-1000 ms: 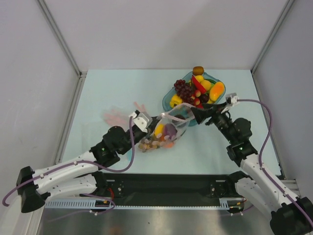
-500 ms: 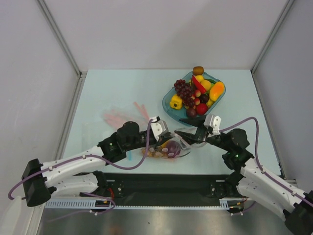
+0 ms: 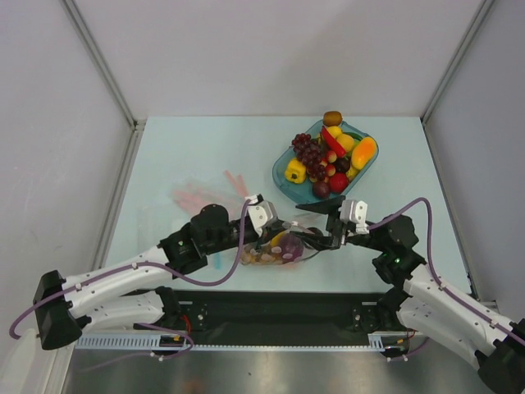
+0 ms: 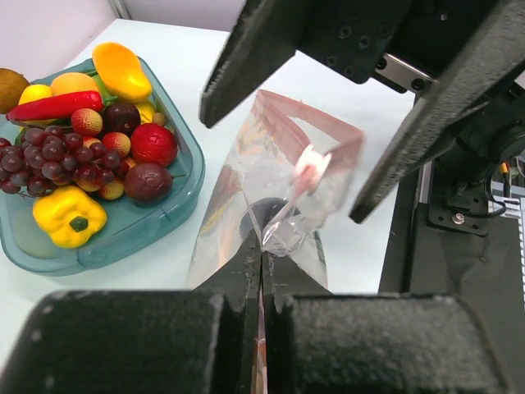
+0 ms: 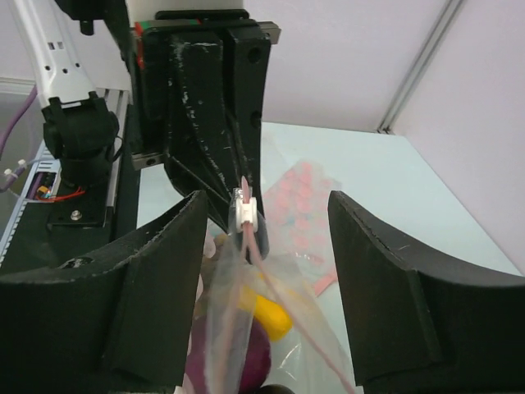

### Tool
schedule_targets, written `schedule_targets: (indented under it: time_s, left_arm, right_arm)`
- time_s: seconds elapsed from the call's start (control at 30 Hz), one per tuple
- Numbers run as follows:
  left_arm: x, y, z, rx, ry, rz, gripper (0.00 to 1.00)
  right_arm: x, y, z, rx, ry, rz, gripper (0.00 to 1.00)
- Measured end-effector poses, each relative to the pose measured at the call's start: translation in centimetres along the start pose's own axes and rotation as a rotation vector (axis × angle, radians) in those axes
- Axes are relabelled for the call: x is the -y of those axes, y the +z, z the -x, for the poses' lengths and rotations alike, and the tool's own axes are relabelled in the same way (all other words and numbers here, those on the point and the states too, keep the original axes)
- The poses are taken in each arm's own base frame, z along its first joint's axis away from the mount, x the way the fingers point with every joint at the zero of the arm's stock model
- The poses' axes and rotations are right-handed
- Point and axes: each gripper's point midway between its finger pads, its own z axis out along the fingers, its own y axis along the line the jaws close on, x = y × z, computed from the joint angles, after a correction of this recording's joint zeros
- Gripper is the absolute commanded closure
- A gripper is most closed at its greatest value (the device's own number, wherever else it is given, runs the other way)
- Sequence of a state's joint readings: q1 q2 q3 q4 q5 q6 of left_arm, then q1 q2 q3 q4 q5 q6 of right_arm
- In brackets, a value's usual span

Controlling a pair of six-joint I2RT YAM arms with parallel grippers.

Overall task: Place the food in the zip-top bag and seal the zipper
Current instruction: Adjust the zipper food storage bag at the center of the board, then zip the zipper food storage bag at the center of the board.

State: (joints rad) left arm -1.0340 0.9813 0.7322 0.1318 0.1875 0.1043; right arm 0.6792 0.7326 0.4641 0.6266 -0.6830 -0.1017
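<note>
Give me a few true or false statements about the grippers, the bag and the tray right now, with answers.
1. The left gripper is shut on the zip-top bag. True.
2. The right gripper is clamped shut. False: its fingers stand wide apart.
3. The teal tray is empty. False: much food lies in it.
4. The bag holds a purple piece and a lemon. True.
</note>
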Motion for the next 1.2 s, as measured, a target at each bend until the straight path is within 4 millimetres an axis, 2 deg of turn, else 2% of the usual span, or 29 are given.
schedule_targets:
  time_s: [0.23,0.33,0.37,0.47,0.57,0.63,0.7,0.73,0.8,0.9,1.0,1.03,1.1,1.13,1.2]
  left_arm:
    - [-0.4,-0.2,0.2,0.006,0.001,0.023,1.0]
    - [-0.5,-0.2,0.3,0.008,0.002,0.028,1.0]
    - [-0.5,-0.2,0.4,0.009,0.002,0.029,1.0]
    - [-0.5,-0.3,0.4,0.009,0.002,0.029,1.0]
    - [-0.5,-0.3,0.4,0.009,0.003,0.029,1.0]
    - [-0.5,-0.3,0.4,0.009,0.004,0.028,0.83]
    - [-0.4,-0.2,0.3,0.008,0.007,0.025,0.57]
    - [-0.4,-0.2,0.3,0.008,0.007,0.02,0.37]
    - [-0.1,-0.1,0.3,0.009,0.008,0.005,0.29]
    - [0.5,-0.1,0.5,0.019,0.004,-0.028,0.32]
    - [1.1,-0.1,0.9,0.035,0.006,-0.061,0.42]
    - [1.2,-0.1,1.0,0.04,0.007,-0.072,0.54]
    - [1.5,-0.1,1.3,0.051,0.009,-0.087,0.67]
    - [1.7,-0.2,1.5,0.059,0.014,-0.096,0.82]
    - [1.8,-0.2,1.8,0.07,0.018,-0.106,0.95]
  right_arm:
    - [-0.7,0.1,-0.6,-0.018,0.017,0.046,0.51]
    - [-0.7,0.3,-1.3,-0.039,0.038,0.053,0.69]
    - [-0.8,0.3,-1.5,-0.045,0.043,0.057,0.8]
    - [-0.9,0.4,-1.4,-0.048,0.05,0.07,1.0]
    - [-1.0,0.5,-1.2,-0.045,0.061,0.072,1.0]
    - [-1.0,0.5,-1.2,-0.044,0.065,0.074,1.0]
    - [-1.1,0.5,-1.2,-0.044,0.073,0.076,1.0]
    - [-1.1,0.5,-1.2,-0.044,0.078,0.076,1.0]
    - [-1.1,0.5,-1.1,-0.044,0.087,0.075,1.0]
    - [-1.0,0.4,-1.0,-0.041,0.094,0.064,1.0]
    - [-1.0,0.4,-0.7,-0.035,0.1,0.057,1.0]
    - [-1.0,0.4,-0.6,-0.033,0.1,0.057,1.0]
    - [-1.0,0.4,-0.5,-0.029,0.103,0.057,1.0]
    - [-1.0,0.4,-0.5,-0.029,0.106,0.058,1.0]
    - [-1.1,0.4,-0.5,-0.029,0.109,0.06,1.0]
